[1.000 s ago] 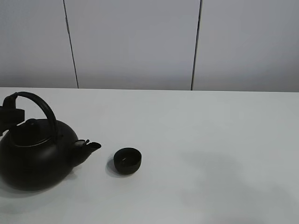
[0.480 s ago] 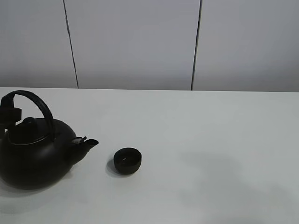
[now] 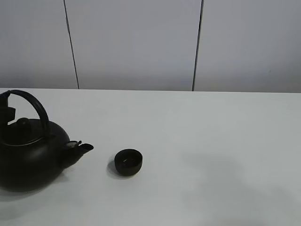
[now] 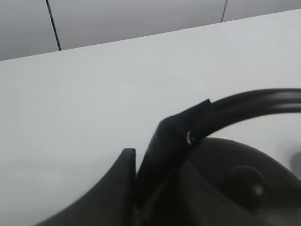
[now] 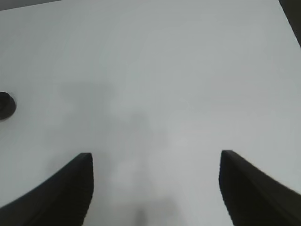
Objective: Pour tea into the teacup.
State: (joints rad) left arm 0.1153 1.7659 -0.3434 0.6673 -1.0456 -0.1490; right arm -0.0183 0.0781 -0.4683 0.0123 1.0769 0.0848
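Note:
The big black kettle point(image 3: 28, 157) stands at the table's left edge, its spout point(image 3: 85, 148) pointing right toward the teacup point(image 3: 128, 161). The teacup is small, black and upright, a short gap right of the spout. My left gripper point(image 3: 5, 113) is shut on the left end of the kettle's arched handle point(image 3: 35, 102). In the left wrist view its fingers point(image 4: 157, 155) clamp the handle point(image 4: 254, 101) left of the lid knob point(image 4: 244, 181). My right gripper point(image 5: 155, 188) hangs open over bare table, far from the teacup point(image 5: 5, 104), with nothing between its fingers.
The white table point(image 3: 211, 141) stretches right of the teacup to the frame edge. A grey panelled wall point(image 3: 141, 42) stands behind the table's far edge. The right arm is outside the exterior high view.
My left gripper has shut on the kettle's handle. The kettle has shifted left, so its spout is farther from the teacup. The teacup and right gripper have not moved.

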